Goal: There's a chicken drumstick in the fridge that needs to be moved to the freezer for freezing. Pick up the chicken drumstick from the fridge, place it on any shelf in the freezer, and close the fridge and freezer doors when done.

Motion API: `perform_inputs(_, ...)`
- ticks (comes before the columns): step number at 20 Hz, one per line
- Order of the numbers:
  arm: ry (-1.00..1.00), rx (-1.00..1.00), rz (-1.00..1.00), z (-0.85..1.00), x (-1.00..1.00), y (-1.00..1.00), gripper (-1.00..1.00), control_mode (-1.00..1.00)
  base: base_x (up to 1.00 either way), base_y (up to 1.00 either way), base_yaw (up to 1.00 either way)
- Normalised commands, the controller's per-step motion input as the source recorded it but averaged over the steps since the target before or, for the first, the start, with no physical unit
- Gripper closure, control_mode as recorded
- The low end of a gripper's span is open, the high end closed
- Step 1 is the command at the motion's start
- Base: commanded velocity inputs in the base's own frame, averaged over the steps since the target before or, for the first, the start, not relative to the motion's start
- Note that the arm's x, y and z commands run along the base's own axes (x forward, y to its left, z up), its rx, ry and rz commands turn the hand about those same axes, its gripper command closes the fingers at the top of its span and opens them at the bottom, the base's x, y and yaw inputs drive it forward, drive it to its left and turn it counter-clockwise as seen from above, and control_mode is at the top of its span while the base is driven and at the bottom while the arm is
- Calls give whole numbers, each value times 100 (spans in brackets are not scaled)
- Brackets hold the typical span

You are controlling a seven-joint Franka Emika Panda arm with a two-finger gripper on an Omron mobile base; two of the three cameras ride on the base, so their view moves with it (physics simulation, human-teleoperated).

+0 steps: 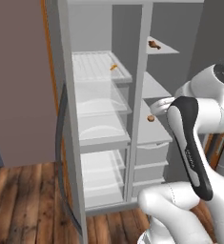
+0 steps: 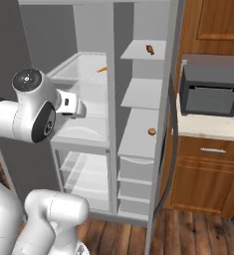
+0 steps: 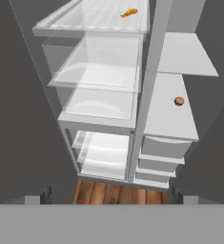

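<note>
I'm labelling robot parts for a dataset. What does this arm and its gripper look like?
The arm has glossy white rounded shells with a dark grey band along one link and round dark grey joint caps. No loose cables show. The gripper shows two small dark finger tips.

Honestly there's zero readable text here apart from FRANKA on the arm's dark band, no labels, brands, numbers or signs on the fridge (image 1: 108,143), the microwave (image 2: 211,92) or the wooden cabinets (image 2: 208,174), just plain rendered surfaces all round.
</note>
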Motion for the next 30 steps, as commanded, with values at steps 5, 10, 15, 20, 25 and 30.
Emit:
perform_inputs(5, 0, 0, 0, 0, 0, 0, -100, 100, -15, 29, 1)
perform_inputs(10, 0, 0, 0, 0, 0, 0, -100, 100, -22, -2, 0)
perform_inputs(15, 0, 0, 0, 0, 0, 0, -100, 100, -62, -17, 0)
perform_inputs(20, 0, 0, 0, 0, 0, 0, -100, 100, -19, -1, 0)
perform_inputs(25, 0, 0, 0, 0, 0, 0, -100, 100, 14, -24, 0)
perform_inputs(30, 0, 0, 0, 0, 0, 0, -100, 100, 48, -29, 0)
